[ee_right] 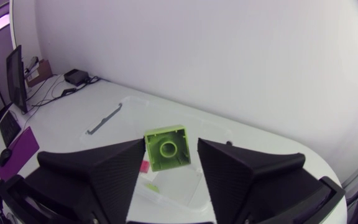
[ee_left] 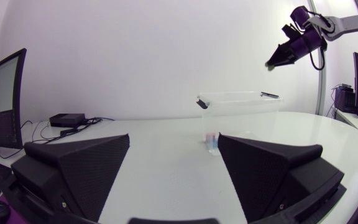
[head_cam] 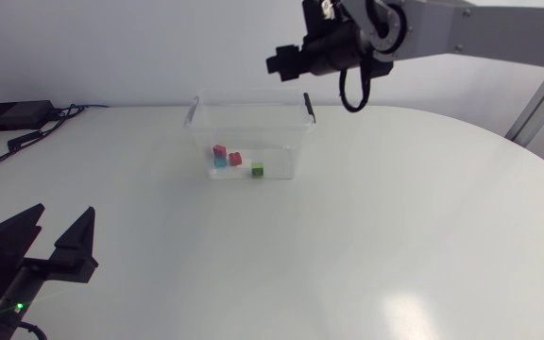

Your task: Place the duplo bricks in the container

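Right jaws release a lime brick [ee_right: 167, 148] above the container [head_cam: 289, 142] near the far edge of the bench [head_cam: 395, 236]; left jaws gape, idle.

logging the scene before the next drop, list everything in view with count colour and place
container: one, clear, far middle of the table, below the right gripper
pink brick: one, pink, in the container, right against the blue brick
blue brick: one, blue, in the container
red brick: one, red, in the container, beside the blue brick
dark green brick: one, green, in the container, apart from the other three
lime brick: one, lime green, between the right gripper's fingers, above the container
black box: one, black, far left of the table, with cables
table: one, white
left gripper: one, black, open, near left, holding nothing
right gripper: one, black, partly open, letting go of the lime brick
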Controlling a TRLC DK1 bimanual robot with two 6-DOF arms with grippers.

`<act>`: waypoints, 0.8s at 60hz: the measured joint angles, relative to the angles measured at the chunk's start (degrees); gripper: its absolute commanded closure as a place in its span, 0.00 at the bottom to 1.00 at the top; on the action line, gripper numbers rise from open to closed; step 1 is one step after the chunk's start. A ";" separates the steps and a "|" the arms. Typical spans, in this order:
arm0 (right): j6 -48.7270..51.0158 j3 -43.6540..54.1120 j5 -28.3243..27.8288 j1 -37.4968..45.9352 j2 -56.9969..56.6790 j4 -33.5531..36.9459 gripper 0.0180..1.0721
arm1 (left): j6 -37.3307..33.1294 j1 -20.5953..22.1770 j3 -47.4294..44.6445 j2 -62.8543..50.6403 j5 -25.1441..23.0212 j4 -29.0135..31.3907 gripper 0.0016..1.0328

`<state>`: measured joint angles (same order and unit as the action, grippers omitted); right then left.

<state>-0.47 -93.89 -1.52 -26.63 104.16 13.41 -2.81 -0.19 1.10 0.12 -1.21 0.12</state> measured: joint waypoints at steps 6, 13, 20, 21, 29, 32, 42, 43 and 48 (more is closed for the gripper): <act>0.26 9.31 -0.15 -0.70 -4.90 -1.14 0.05 | 0.00 0.00 0.00 0.00 0.00 0.02 0.04; 0.70 16.46 -0.11 1.09 -14.43 -0.76 0.05 | 0.00 0.00 0.00 0.00 0.00 0.00 0.04; 0.74 19.23 0.85 3.23 -24.39 -0.59 0.05 | 0.00 0.00 0.00 0.00 0.00 0.00 0.04; 0.74 19.80 1.46 3.39 -25.90 -0.57 0.05 | 0.00 0.00 0.00 0.00 0.00 0.00 0.04; 0.90 27.06 3.30 3.61 -35.26 -1.38 0.05 | 0.00 0.00 0.00 0.00 0.00 0.02 0.04; 0.90 31.30 3.72 3.91 -38.29 -3.06 0.05 | 0.00 0.00 0.00 0.00 0.00 0.00 0.04; 1.84 48.35 7.08 4.63 -50.82 -12.37 0.05 | -0.02 0.00 0.00 0.00 0.00 0.00 0.04; 1.99 49.92 7.28 4.63 -52.17 -13.33 0.05 | 0.00 0.00 0.00 0.00 0.00 0.02 0.04; 3.50 58.07 7.63 4.63 -59.84 -18.27 0.05 | 0.00 0.00 0.00 0.00 0.00 0.00 0.04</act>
<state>3.03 -35.81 6.11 -22.00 44.31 -4.86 -2.81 -0.19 1.10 0.12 -1.21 0.12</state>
